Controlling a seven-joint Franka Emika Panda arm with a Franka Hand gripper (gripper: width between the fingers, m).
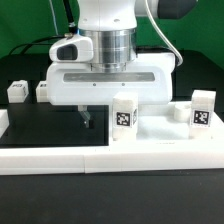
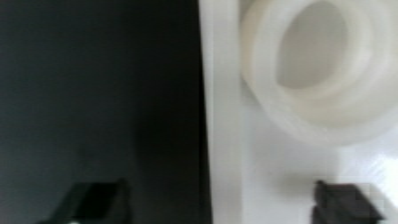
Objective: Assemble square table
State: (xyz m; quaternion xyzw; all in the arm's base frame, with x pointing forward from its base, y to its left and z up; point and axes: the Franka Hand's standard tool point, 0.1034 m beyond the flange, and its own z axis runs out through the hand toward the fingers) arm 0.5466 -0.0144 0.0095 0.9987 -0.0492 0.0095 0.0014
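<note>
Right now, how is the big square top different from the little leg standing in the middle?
The square top is big and lies flat; the middle leg is small and stands upright. The leg shows a black-white tag; the top shows a round socket in the wrist view. Both are white.

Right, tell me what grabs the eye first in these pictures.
The robot's bulky white arm fills the middle of the exterior view, low over the black mat. Its gripper stands open astride the edge of the white table top, next to a round corner socket. Two tagged white legs stand nearby, one just in front of the arm, one at the exterior view's right.
</note>
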